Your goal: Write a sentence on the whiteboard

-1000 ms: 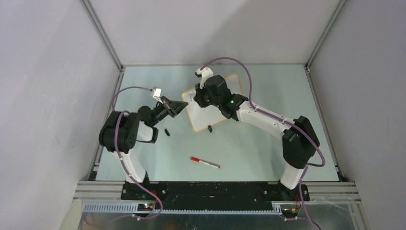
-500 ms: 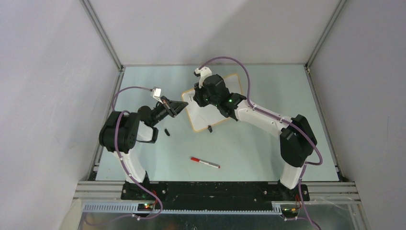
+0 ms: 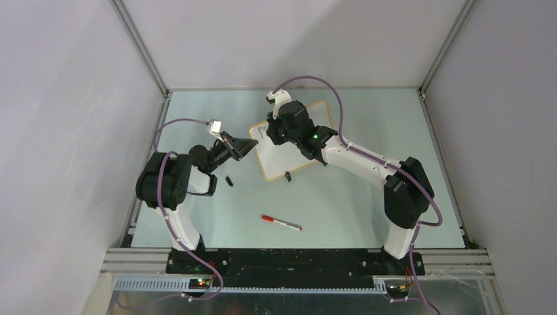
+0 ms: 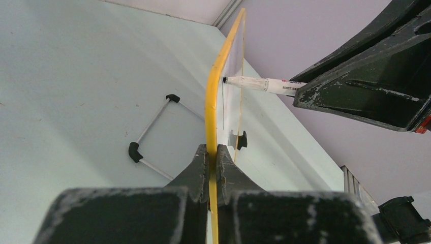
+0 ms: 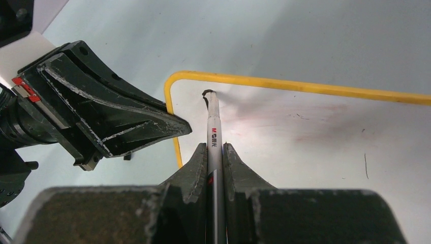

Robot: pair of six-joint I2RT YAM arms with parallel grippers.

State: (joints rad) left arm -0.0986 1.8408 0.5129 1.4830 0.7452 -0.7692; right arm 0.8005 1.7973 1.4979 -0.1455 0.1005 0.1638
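Observation:
The whiteboard (image 3: pixel 282 161), white with a thin orange-yellow frame, lies near the middle of the table. My left gripper (image 3: pixel 251 143) is shut on its left edge; in the left wrist view the frame (image 4: pixel 211 101) runs edge-on between the fingertips of that gripper (image 4: pixel 212 148). My right gripper (image 5: pixel 215 146) is shut on a white marker (image 5: pixel 213 122), whose tip touches the board (image 5: pixel 305 132) near its rounded corner. Of the sentence, only a short curved black stroke (image 5: pixel 205 94) shows at the tip. From above, the stroke shows just left of the right gripper (image 3: pixel 270 132).
A second marker with a red cap (image 3: pixel 281 223) lies on the table nearer the arm bases. A small black piece (image 3: pixel 229 180) sits left of the board, and a black clip foot (image 3: pixel 288 175) at its near edge. A thin wire bracket (image 4: pixel 152 134) lies beneath the board.
The right gripper with the marker has shifted slightly along the board near its left corner. The left arm and the board have stayed put.

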